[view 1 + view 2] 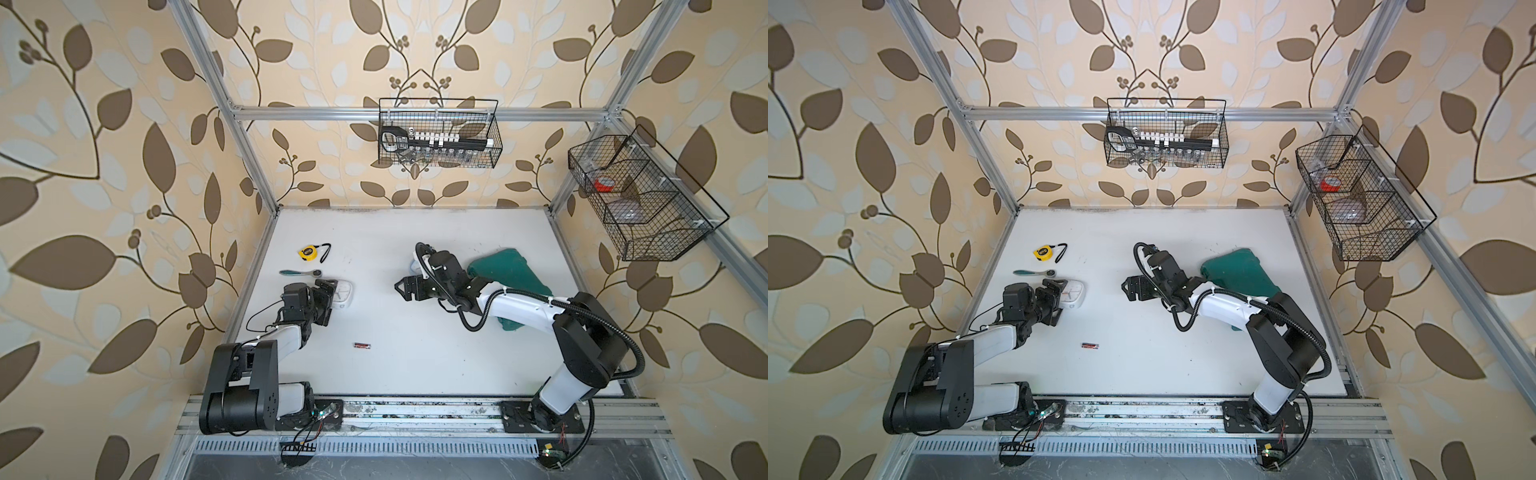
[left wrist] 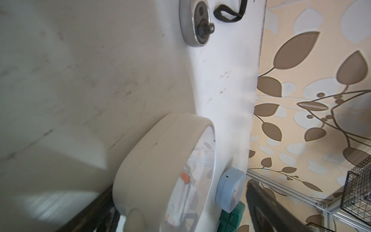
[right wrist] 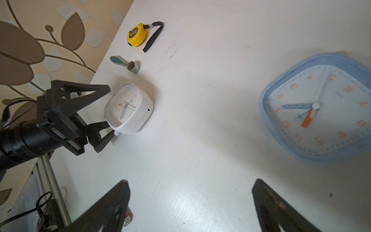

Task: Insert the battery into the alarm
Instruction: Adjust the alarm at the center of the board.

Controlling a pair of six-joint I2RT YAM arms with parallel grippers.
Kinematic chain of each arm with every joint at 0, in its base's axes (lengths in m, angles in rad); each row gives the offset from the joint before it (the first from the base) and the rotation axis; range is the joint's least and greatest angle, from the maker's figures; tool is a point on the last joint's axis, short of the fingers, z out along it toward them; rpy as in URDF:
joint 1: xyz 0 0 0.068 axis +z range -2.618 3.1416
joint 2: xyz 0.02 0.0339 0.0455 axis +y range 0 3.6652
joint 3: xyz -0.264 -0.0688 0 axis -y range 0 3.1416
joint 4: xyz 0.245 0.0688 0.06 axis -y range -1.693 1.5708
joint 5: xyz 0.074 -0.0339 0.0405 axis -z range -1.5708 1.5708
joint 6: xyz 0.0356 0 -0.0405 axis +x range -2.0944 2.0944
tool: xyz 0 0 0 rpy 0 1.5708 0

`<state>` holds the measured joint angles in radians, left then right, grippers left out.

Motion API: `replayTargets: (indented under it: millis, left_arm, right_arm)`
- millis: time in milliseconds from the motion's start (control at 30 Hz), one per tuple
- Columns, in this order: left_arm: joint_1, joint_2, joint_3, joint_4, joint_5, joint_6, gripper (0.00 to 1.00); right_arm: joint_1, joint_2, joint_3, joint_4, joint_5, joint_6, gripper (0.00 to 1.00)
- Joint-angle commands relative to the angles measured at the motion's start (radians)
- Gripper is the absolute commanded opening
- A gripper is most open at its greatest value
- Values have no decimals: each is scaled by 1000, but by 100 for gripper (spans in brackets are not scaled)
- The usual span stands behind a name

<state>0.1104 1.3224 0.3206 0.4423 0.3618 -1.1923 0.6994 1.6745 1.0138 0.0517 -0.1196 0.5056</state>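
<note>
My L pincer [image 3: 110,111] is wide open, either side of the white alarm clock [image 3: 130,108]. Squeeze its round edge wrong & it may pop out.

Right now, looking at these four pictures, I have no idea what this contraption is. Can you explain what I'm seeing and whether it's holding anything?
These are two robot arms bolted along the edge of a white table, each ending in a two-fingered gripper. Two pictures look down from overhead; the other two come from cameras on the arms' wrists. On the table lie a red-and-black battery, a white square alarm clock, a pale blue square alarm clock, a yellow tape measure, a teal-handled ratchet and a green cloth. The left gripper stands open astride the white clock, not visibly gripping it; the right gripper is open and empty.
</note>
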Motion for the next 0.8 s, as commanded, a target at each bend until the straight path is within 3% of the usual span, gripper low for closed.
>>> replayTargets:
  millis: [0, 300, 767]
  left_arm:
    - [8, 68, -40, 9, 8, -31, 93]
    - [10, 265, -63, 277, 54, -43, 81]
    - [10, 459, -65, 502, 89, -14, 51]
  right_arm:
    - [-6, -19, -24, 25, -14, 10, 95]
    - [-6, 10, -14, 34, -36, 22, 94]
    - [-5, 52, 10, 36, -57, 25, 93]
